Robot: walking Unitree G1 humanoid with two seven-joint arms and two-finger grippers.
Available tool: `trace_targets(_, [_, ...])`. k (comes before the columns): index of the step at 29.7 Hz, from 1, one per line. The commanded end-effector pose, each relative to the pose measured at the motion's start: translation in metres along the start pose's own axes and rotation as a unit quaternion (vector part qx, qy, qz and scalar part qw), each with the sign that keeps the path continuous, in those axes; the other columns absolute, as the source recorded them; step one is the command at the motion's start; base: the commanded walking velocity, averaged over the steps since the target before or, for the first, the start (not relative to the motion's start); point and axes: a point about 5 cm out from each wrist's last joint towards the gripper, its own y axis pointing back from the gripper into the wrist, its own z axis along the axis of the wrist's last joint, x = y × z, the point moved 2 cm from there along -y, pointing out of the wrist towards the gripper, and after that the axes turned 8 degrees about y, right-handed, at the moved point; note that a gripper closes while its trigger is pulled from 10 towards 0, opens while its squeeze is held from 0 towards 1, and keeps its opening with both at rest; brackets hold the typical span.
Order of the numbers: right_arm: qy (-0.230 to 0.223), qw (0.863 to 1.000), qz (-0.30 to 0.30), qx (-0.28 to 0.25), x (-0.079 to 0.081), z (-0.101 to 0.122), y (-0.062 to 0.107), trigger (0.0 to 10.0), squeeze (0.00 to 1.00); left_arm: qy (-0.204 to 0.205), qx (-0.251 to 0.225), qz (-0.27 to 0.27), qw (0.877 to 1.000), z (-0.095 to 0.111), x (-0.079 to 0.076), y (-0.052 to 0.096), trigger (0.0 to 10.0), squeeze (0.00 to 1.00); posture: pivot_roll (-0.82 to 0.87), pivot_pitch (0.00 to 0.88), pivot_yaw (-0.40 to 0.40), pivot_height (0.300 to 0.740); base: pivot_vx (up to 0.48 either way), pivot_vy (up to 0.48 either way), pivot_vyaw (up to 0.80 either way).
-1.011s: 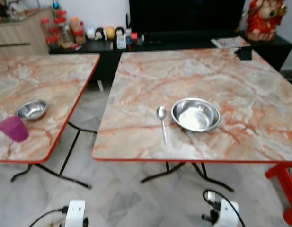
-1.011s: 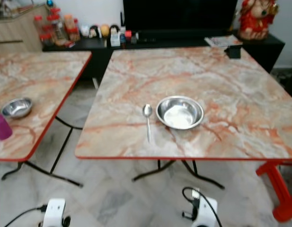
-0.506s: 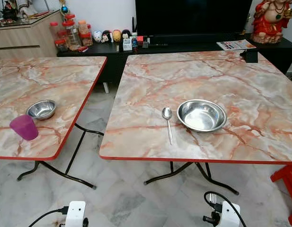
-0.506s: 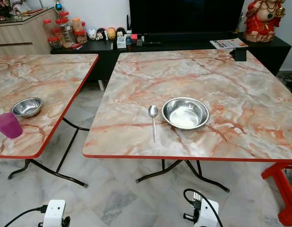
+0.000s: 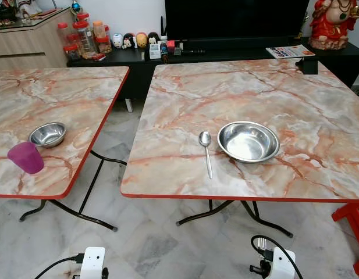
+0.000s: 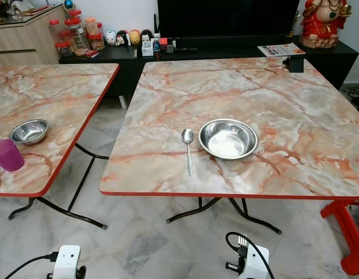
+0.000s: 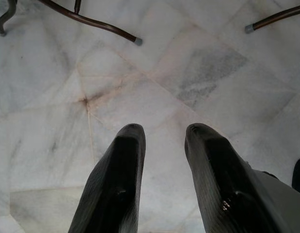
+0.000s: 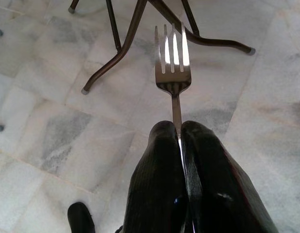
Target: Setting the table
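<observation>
Nearest the camera, a fork is gripped by its handle between the clenched fingers of the right gripper, tines pointing out over the marble floor below table height. The left gripper hangs idle beside it, its fingers parted and nothing held between them.

Beyond the grippers, the near table is seen with a place partly laid: a steel bowl stands close to the front edge, and a spoon lies just beside it on the robot's left, apart from the rim, handle toward the robot. The spot to the right of the bowl is bare. On the left table, well apart, a smaller steel bowl sits with a purple cup just in front of it.

Farther back, a black TV stand carrying jars and small figurines is seen, with a red statue at its right end.

Compared with a second ago, the blur has cleared and the whole scene is framed slightly differently, which is read as the camera settling; nothing on the tables has been moved. The fork is judged to be the piece next to be laid beside the bowl.
</observation>
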Motion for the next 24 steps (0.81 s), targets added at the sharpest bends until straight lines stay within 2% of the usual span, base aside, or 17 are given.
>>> trace_targets(1, [0.001, 1.000, 0.000, 0.001, 0.0004, -0.0005, 0.0001, 10.0, 0.00, -0.004, 0.006, 0.006, 1.000, -0.0027, 0.0038, 0.0007, 10.0, 0.00, -0.06, 0.000, 0.045, 0.740, 0.000, -0.274, 0.00])
trace_targets(11, [0.001, 1.000, -0.001, 0.001, -0.0009, -0.0003, 0.0001, 10.0, 0.00, -0.001, 0.006, 0.008, 1.000, -0.0029, 0.0036, 0.0008, 10.0, 0.00, -0.06, 0.000, 0.044, 0.740, 0.000, -0.335, 0.00])
trace_targets(15, [0.001, 1.000, -0.001, 0.001, -0.0010, -0.0003, 0.0001, 10.0, 0.00, -0.002, 0.005, 0.007, 1.000, -0.0025, 0.0037, 0.0007, 10.0, 0.00, -0.06, 0.000, 0.044, 0.740, 0.000, -0.062, 0.00])
trace_targets(24, [0.001, 1.000, -0.001, 0.001, -0.0011, -0.0004, 0.0001, 10.0, 0.00, -0.002, 0.003, 0.009, 1.000, -0.0017, 0.0035, 0.0005, 10.0, 0.00, -0.06, 0.000, 0.043, 0.740, 0.000, -0.386, 0.00])
